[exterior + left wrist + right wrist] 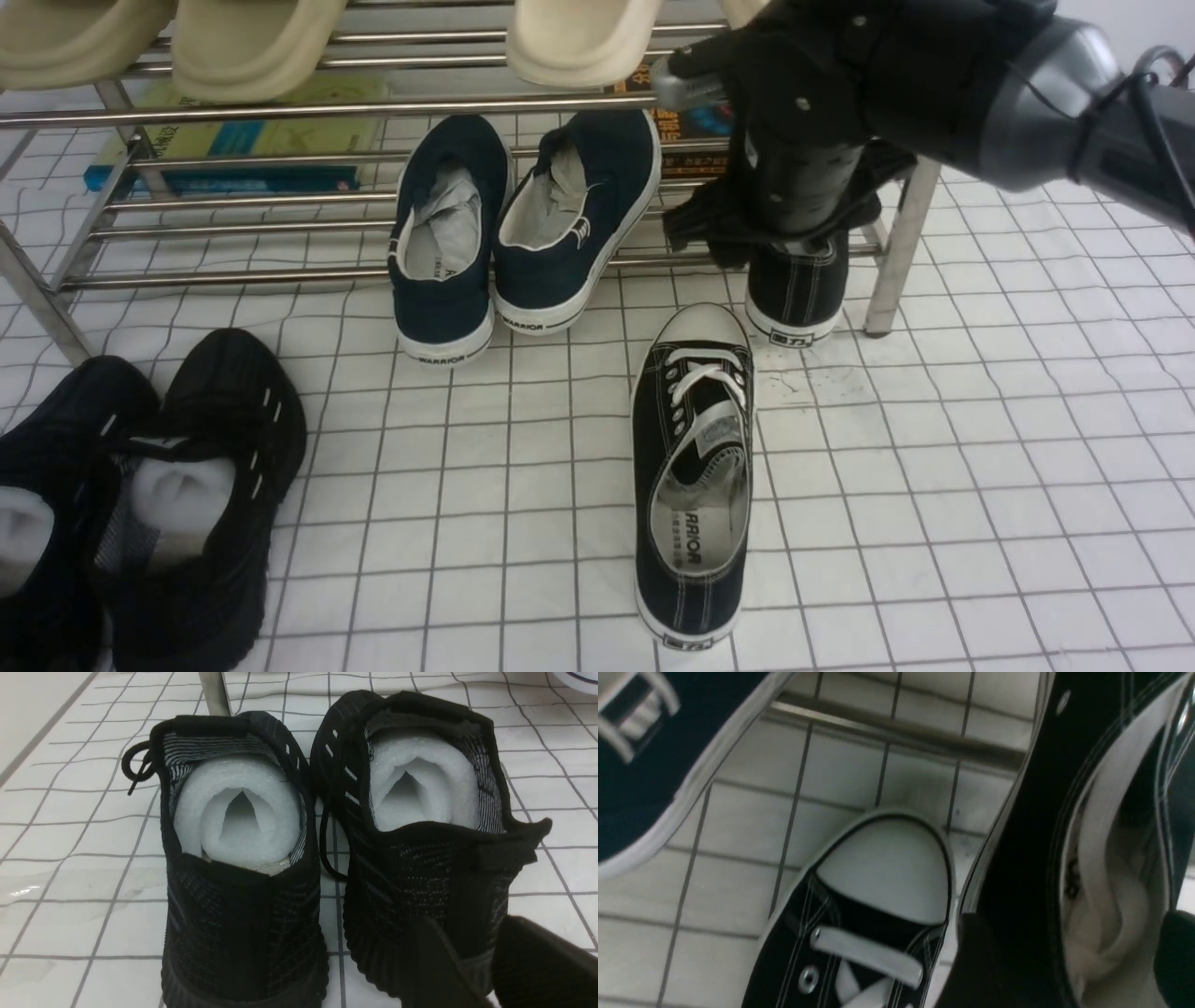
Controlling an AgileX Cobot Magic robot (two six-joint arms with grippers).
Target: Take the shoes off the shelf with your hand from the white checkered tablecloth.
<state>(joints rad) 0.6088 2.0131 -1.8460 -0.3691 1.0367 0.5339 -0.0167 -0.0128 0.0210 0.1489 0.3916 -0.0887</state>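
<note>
Here the right gripper [794,241] straddles the shelved sneaker [796,294], jaws wide; grip unclear.

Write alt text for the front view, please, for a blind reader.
The right tool hangs over a black canvas sneaker propped on the chrome shelf; its mate lies on the checkered cloth, navy slip-ons and black mesh sneakers to its left.

Shows the shelf [233,276] across the back, cream slippers [252,42] on top, navy slip-ons [443,280] leaning heels-down off its lower rods. Finds one canvas shoe [693,476] flat on the white checkered tablecloth [980,448], toe toward the shelf, and the other shoe [794,291] at the right end under the right gripper [782,238]
</note>
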